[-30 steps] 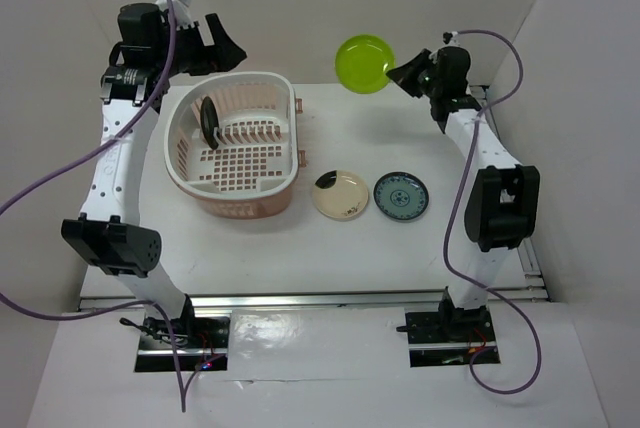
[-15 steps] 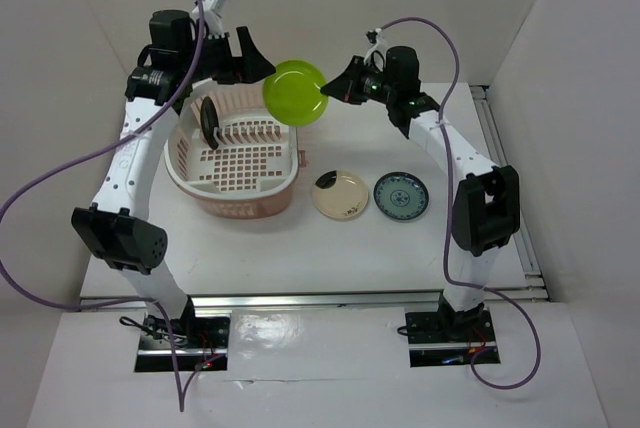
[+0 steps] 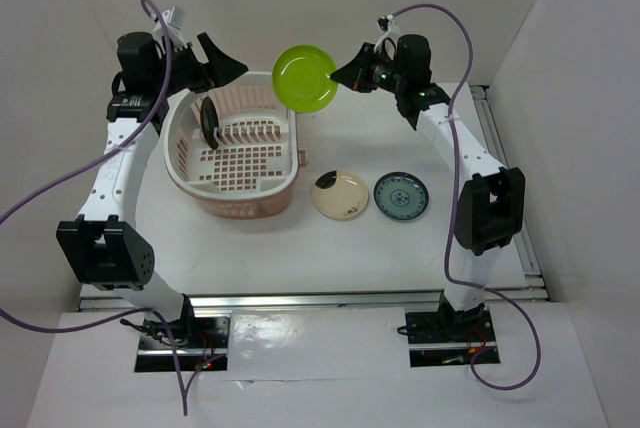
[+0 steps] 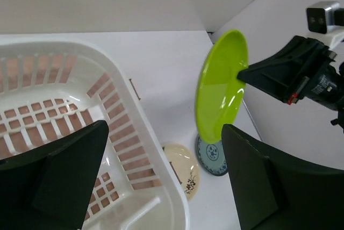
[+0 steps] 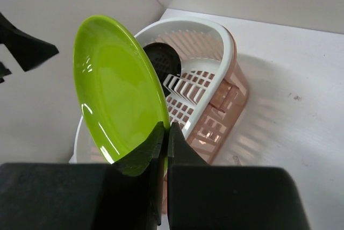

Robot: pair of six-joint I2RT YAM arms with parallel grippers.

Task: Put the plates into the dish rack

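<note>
My right gripper (image 3: 338, 75) is shut on the rim of the lime green plate (image 3: 305, 76) and holds it on edge in the air, by the far right end of the pale pink dish rack (image 3: 247, 180). In the right wrist view the jaws (image 5: 165, 128) pinch the green plate (image 5: 115, 103) above the rack (image 5: 217, 74). The glossy black plate (image 3: 209, 120) stands upright among the rack's dividers. My left gripper (image 3: 225, 60) is open and empty above the rack's far left rim, facing the green plate (image 4: 222, 90). The cream plate (image 3: 340, 194) and the blue-green plate (image 3: 401, 195) lie flat on the table.
The cream plate and the blue-green plate lie side by side just right of the rack. White walls enclose the table at the back and on both sides. The left wrist view shows the rack rim (image 4: 141, 128) under the open fingers (image 4: 269, 187).
My right arm swung the green plate left from the back right to the rack's far right end, then lifted it slightly. My left gripper moved right, then back left, staying open.
</note>
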